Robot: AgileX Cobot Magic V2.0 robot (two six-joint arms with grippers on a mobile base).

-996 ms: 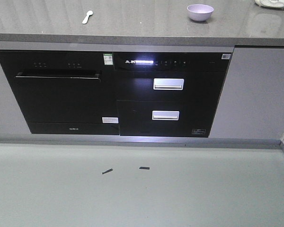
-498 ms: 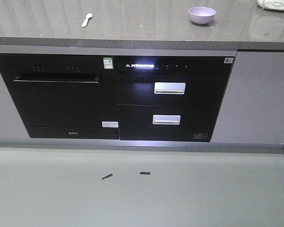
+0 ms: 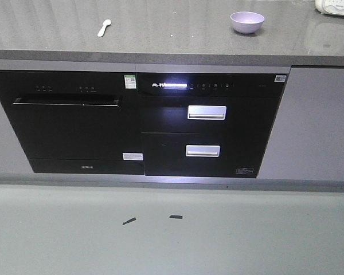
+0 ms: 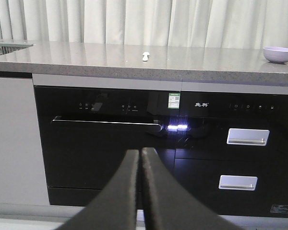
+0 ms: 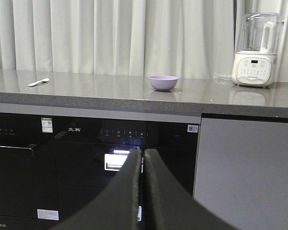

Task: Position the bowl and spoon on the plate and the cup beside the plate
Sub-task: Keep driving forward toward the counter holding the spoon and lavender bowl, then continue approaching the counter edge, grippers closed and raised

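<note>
Jaws on both arms are pressed together with nothing between them. The left gripper (image 4: pixel 140 152) and right gripper (image 5: pixel 142 153) each show two dark fingers meeting along a thin seam at 6 o'clock in their wrist views.

The bowl (image 3: pixel 247 22) stands upright, mouth up, on the counter (image 3: pixel 172 40), at 1 o'clock in the front view. The spoon (image 3: pixel 104 27) lies flat at 11 o'clock, well apart from the bowl. Its long axis is tilted, with the scoop toward 1 o'clock and the handle toward 7 o'clock. The left wrist view sees the spoon (image 4: pixel 145 55) almost end-on as a small white spot, with the bowl (image 4: pixel 280 54) at 2 o'clock. The right wrist view shows the bowl (image 5: pixel 163 82) near centre and the spoon (image 5: pixel 38 82) at 10 o'clock.

Only the left wrist view shows a sink (image 4: pixel 9 46) at 10 o'clock. Only the right wrist view shows the whole blender (image 5: pixel 255 50), at 2 o'clock. Only the wrist views show the pale curtain (image 5: pixel 110 33) behind the counter.

The counter is grey, speckled and glossy. Below it sits a black appliance (image 3: pixel 74 123) beside two drawers with silver handles (image 3: pixel 206 112). Only the front view shows more than a strip of the grey floor (image 3: pixel 246 235), which carries two dark scraps (image 3: pixel 129 220).
</note>
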